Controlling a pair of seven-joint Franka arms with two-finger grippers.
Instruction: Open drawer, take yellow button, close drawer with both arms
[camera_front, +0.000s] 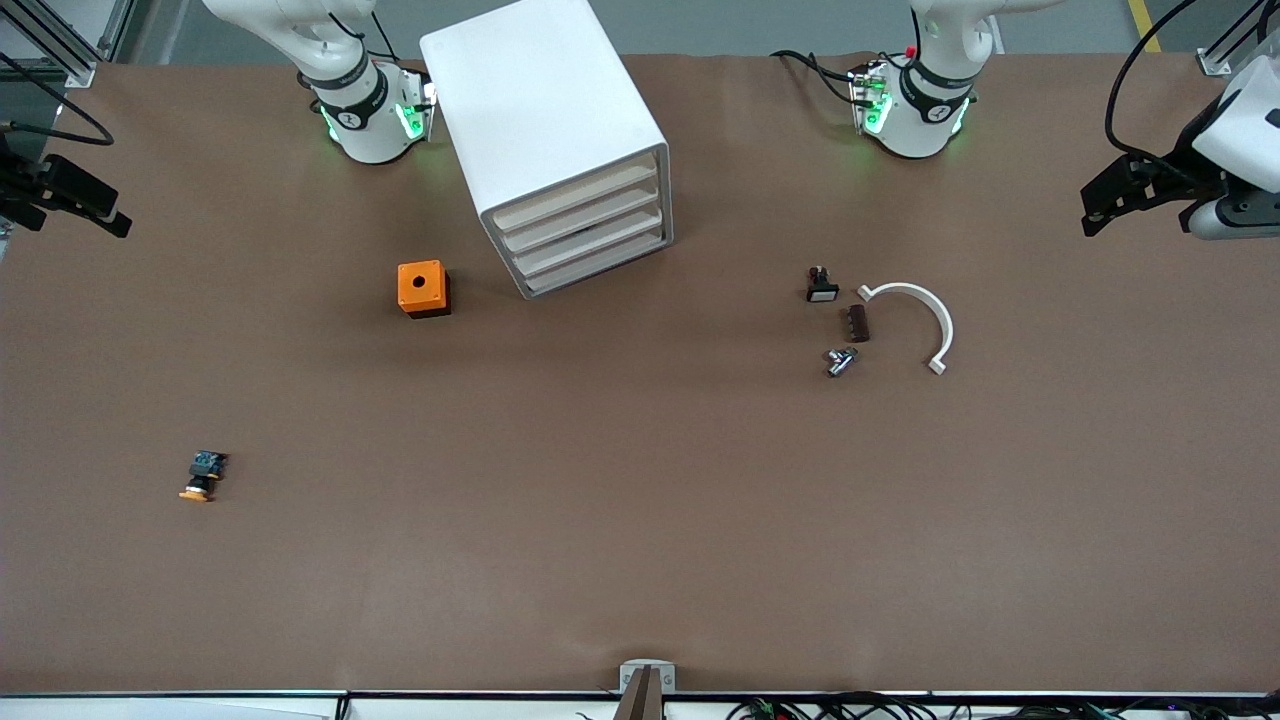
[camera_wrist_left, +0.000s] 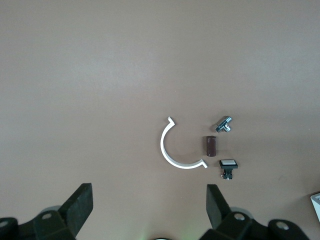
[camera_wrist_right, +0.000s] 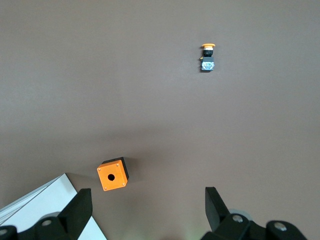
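Note:
The white cabinet (camera_front: 545, 120) stands between the arms' bases, and each drawer (camera_front: 590, 235) in its stack is shut. The button (camera_front: 203, 475) lies out on the brown table toward the right arm's end, near the front camera, on its side; it also shows in the right wrist view as the button (camera_wrist_right: 207, 57). My right gripper (camera_front: 75, 205) hangs open and empty at its end of the table; in its wrist view the right gripper (camera_wrist_right: 148, 202) is above bare table. My left gripper (camera_front: 1092, 210) is open and empty at the other end, the left gripper (camera_wrist_left: 148, 200) over bare table.
An orange cube with a round hole (camera_front: 423, 288) sits beside the cabinet. Toward the left arm's end lie a black part with a white face (camera_front: 822, 287), a brown block (camera_front: 858, 323), a metal fitting (camera_front: 840, 360) and a white curved piece (camera_front: 941, 311).

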